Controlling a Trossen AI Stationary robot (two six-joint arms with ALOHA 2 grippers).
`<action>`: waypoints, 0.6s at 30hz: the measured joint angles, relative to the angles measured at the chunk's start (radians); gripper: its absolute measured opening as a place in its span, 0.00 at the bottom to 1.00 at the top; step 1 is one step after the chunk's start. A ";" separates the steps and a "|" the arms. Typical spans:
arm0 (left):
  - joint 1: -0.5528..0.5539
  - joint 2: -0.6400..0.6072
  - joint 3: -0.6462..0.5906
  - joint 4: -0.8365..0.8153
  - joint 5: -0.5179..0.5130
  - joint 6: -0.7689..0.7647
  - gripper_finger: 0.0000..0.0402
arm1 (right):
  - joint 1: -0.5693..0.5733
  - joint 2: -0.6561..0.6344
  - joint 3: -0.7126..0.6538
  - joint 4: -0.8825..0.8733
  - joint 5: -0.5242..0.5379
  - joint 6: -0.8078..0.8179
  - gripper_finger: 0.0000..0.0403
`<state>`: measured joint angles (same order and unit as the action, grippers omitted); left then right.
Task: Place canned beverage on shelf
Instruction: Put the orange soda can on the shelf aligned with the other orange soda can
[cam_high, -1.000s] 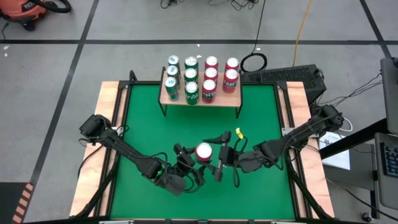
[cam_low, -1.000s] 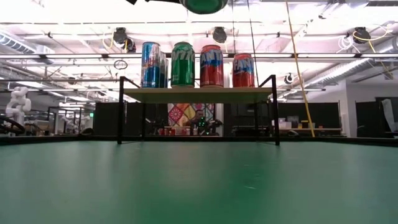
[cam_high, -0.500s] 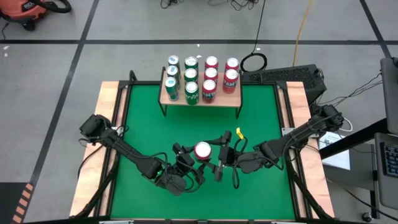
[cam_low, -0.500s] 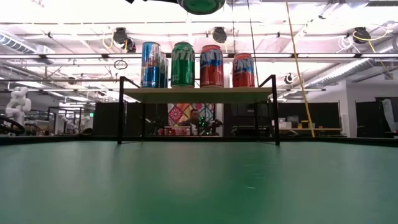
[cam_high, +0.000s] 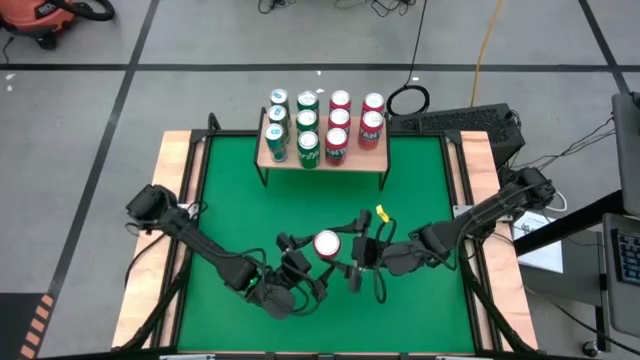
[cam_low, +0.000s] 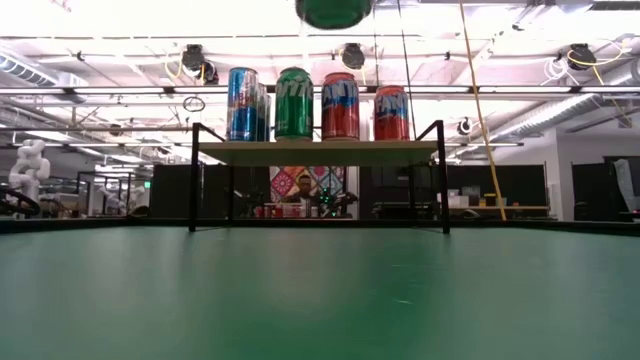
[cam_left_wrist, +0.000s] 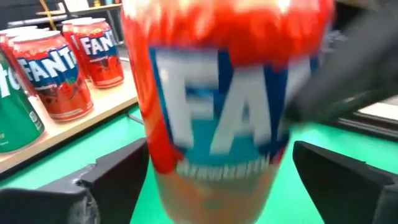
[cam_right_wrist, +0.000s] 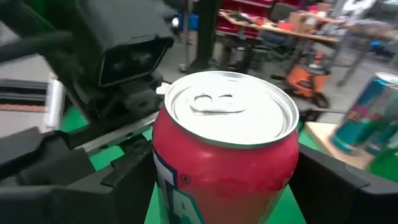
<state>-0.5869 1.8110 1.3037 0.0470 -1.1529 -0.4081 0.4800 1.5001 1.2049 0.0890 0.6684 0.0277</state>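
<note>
The red Fanta can (cam_high: 326, 244) is upright above the near middle of the green worktop (cam_high: 230, 200), raised clear of it; in the low view only its underside (cam_low: 334, 11) shows at the top edge. Both arms meet at it. The left gripper (cam_high: 300, 262) sits at its near-left side with the can between spread jaws, though I cannot tell whether they touch it. The right gripper (cam_high: 350, 258) is at its right side, its jaws pinching the can. Well apart, at the far edge, the shelf (cam_high: 322, 160) carries rows of blue, green and red cans (cam_high: 322, 125).
</note>
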 joint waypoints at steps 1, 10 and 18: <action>-0.007 -0.004 0.000 -0.005 0.002 0.006 0.98 | -0.003 -0.012 0.000 -0.009 -0.027 0.009 0.74; -0.082 -0.040 0.002 -0.017 0.005 0.108 0.99 | -0.011 -0.164 0.000 -0.244 -0.103 -0.035 0.74; -0.077 -0.105 0.001 -0.181 0.058 -0.030 0.99 | -0.096 -0.322 -0.078 -0.362 -0.238 -0.139 0.74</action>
<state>-0.6643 1.7065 1.3048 -0.1337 -1.0947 -0.4384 0.3840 1.1782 1.1273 -0.2730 0.4306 -0.1109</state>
